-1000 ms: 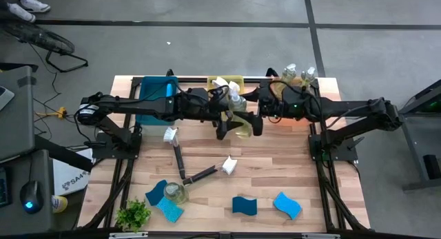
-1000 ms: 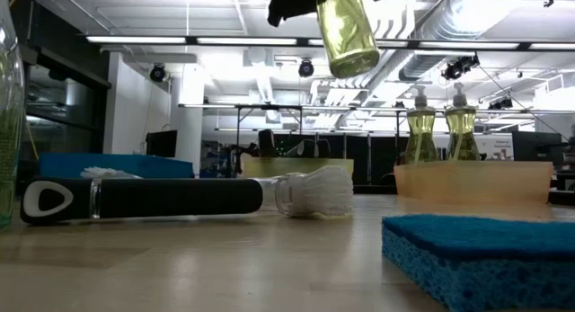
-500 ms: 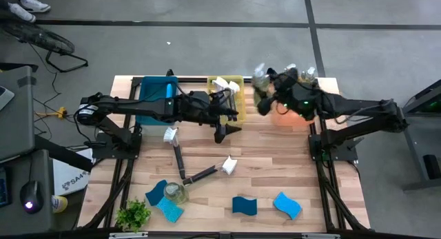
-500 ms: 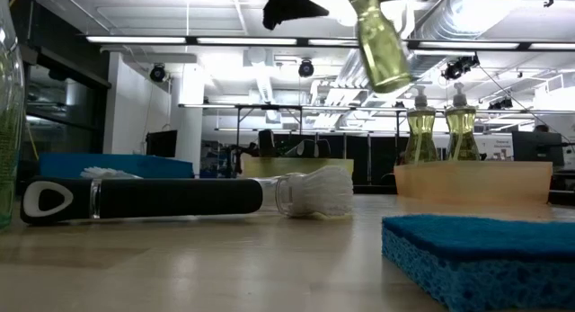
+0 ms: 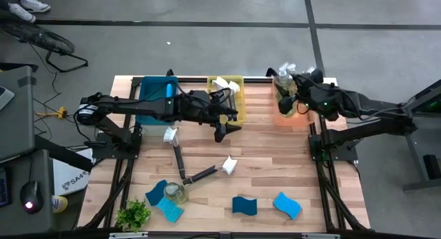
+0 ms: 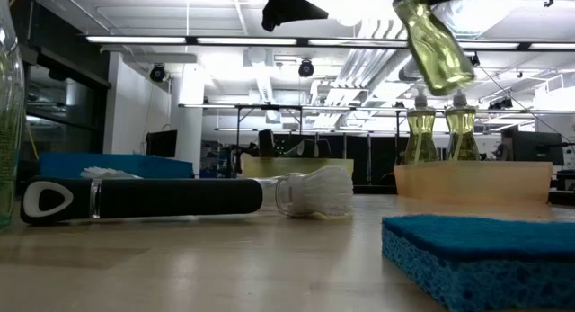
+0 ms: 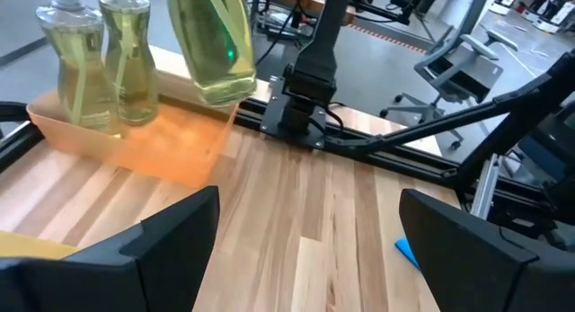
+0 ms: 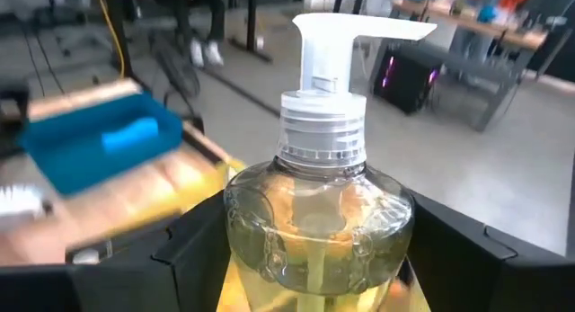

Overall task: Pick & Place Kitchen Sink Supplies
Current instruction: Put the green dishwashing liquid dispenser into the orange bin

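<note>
While a soap bottle (image 5: 284, 101) is being carried, clamped in the right gripper (image 5: 295, 100), over the far-right orange tray (image 5: 290, 120), the two bottles (image 6: 438, 123) standing there are being risked by its tilt, and the left gripper (image 5: 227, 123) is being held apart mid-table.

Wooden table (image 5: 275, 163) with sponges (image 5: 244, 205), brushes (image 5: 178, 156)
</note>
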Controlling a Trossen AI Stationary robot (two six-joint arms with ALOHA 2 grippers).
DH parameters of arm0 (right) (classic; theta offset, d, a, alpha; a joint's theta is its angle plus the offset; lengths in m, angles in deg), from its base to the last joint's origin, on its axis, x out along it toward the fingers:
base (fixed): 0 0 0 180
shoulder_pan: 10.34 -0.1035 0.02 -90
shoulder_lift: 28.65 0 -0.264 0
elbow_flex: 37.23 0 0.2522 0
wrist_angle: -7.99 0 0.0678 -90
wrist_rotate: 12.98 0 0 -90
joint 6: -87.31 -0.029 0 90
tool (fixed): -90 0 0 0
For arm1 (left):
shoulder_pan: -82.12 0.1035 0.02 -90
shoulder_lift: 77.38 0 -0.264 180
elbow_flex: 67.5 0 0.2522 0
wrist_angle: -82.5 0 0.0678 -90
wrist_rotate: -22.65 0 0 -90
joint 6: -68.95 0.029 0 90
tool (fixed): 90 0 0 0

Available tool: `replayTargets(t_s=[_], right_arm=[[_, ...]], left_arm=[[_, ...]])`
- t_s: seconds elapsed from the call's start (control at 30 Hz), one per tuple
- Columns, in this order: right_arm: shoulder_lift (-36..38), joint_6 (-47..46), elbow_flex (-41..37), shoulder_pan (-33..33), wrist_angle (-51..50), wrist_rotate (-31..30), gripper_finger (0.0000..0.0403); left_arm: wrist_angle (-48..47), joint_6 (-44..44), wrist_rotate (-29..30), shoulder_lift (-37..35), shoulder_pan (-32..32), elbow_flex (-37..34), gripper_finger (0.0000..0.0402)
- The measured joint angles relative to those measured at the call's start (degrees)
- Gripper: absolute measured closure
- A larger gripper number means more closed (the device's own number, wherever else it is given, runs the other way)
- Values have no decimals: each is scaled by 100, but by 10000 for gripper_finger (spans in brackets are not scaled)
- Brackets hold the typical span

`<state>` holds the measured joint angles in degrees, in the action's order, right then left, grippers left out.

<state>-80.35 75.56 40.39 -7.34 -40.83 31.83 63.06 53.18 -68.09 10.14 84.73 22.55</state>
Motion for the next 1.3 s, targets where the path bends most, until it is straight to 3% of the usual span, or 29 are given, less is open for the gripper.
replayTargets(t_s=[0.23, 0.43, 0.73, 1.0, 1.3], right_arm=[[42, -569, -7, -98, -1114, 201, 127], [74, -1170, -116, -236, -1537, -563, 127], [623, -2595, -1549, -623, -892, -1911, 127], [680, -2056, -2414, -691, 828, -2848, 127], [708, -2130, -2581, -422, 673, -3494, 128]], left_arm=[[-2, -20, 0, 0, -2, -2, 63], [-2, -20, 2, 2, -2, -2, 63], [-2, -62, 2, 4, -2, -2, 64], [-2, -131, -20, 7, 0, -4, 65], [-4, -256, -24, 7, 0, -4, 65]])
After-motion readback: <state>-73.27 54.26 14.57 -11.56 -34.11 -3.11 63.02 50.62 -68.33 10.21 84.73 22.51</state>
